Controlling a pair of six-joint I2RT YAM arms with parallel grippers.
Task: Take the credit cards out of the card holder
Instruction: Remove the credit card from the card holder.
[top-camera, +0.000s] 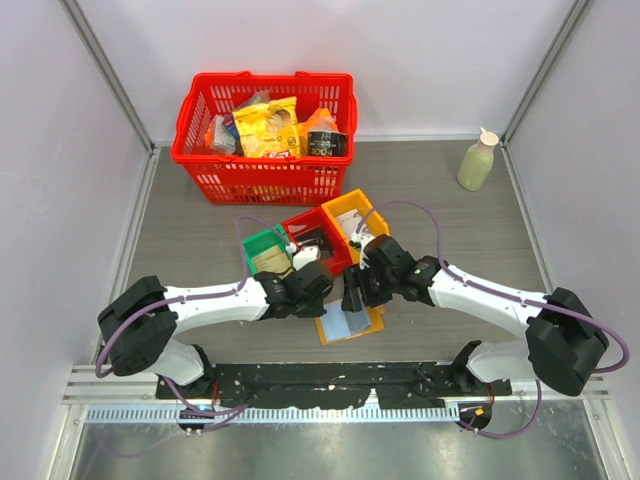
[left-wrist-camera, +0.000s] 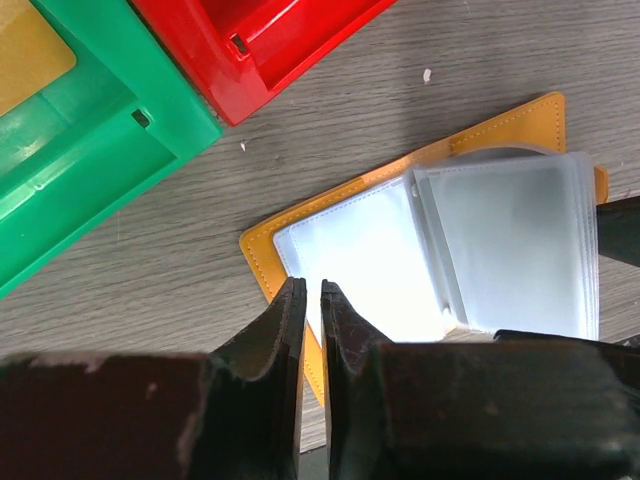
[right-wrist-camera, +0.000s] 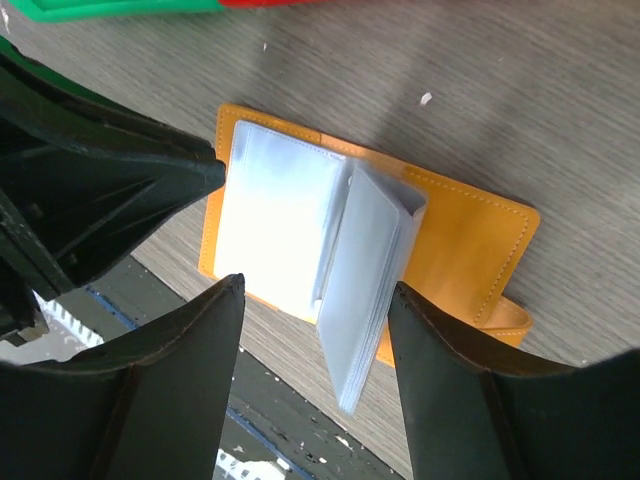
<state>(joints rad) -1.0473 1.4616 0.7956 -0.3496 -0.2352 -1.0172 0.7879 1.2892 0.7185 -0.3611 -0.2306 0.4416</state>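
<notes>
Left gripper (left-wrist-camera: 308, 290) has its fingers almost together, just a thin slit between them. The tips sit right on the near-left edge of the card holder (left-wrist-camera: 505, 120), and I can't tell if any of the cover is actually pinched. Right gripper (right-wrist-camera: 315, 290) has its fingers wide apart, straddling the fanned stack of plastic sleeves (right-wrist-camera: 375, 270) without clearly touching it. The two black grippers come at the holder from opposite sides, so there's not much room between them.

The holder lies open and flat on the tabletop (left-wrist-camera: 330, 130), near the middle of its near edge. It's a tan-orange rectangle with stitching along the border and rounded corners. The sleeves are clear bluish-grey. One page lies flat and glares white, while the rest stand up as a loose fan. Can't tell if any cards are in them.

Just beyond the holder, three small glossy plastic bins sit tight in a row: green bin (top-camera: 250, 243), red bin (top-camera: 298, 220) and yellow bin (top-camera: 345, 203). A flat cream-tan card (top-camera: 268, 262) lies in the green one. There's bare grey woodgrain to the left and right of the holder. A red mesh basket (top-camera: 200, 165) full of packets sits at the far edge, and a pale green bottle (top-camera: 477, 160) stands in the far right corner.
</notes>
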